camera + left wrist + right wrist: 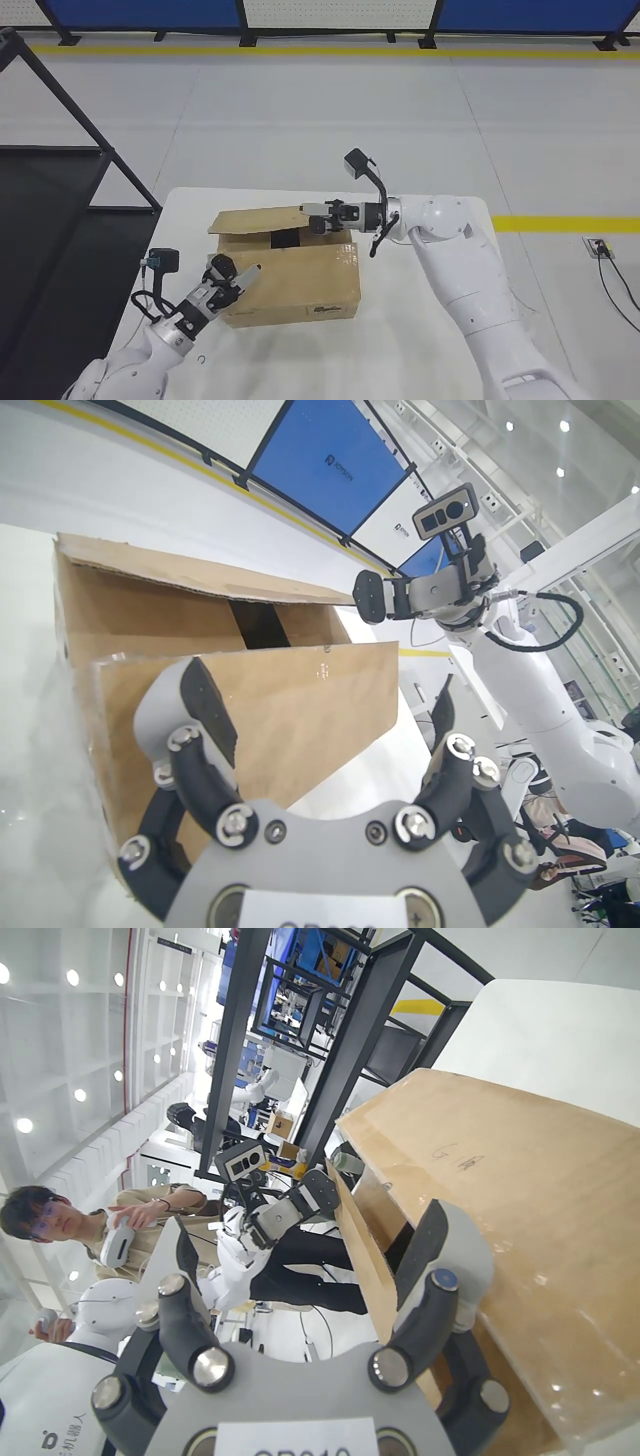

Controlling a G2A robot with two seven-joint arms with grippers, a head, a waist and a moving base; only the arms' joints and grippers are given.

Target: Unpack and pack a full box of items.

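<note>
Left hand: near-left on the counter, at the box's near-left corner. Fingers spread wide and holding nothing. In its wrist view one finger lies against the box's near side and the other stands off past the box's right end. I cannot tell whether the first finger touches the cardboard.

Box: brown cardboard, mid-counter, long side across. The near flap is folded down flat over most of the top. The far flap is lifted and slopes up toward the near side. Between the two flaps is a dark gap into the box. The right wrist view shows a pale round item beyond the box's left end, too small to make out.

Right hand: far right of the box, at the right end of the far flap, level with its edge. The arm comes in from the right. Fingers are wide apart and nothing is gripped between them. In its wrist view one finger lies in front of the far flap. In the left wrist view a finger pad meets the flap's end edge.

Left of the counter: a black rack. Far side: grey floor, then a yellow line, then blue panels.
</note>
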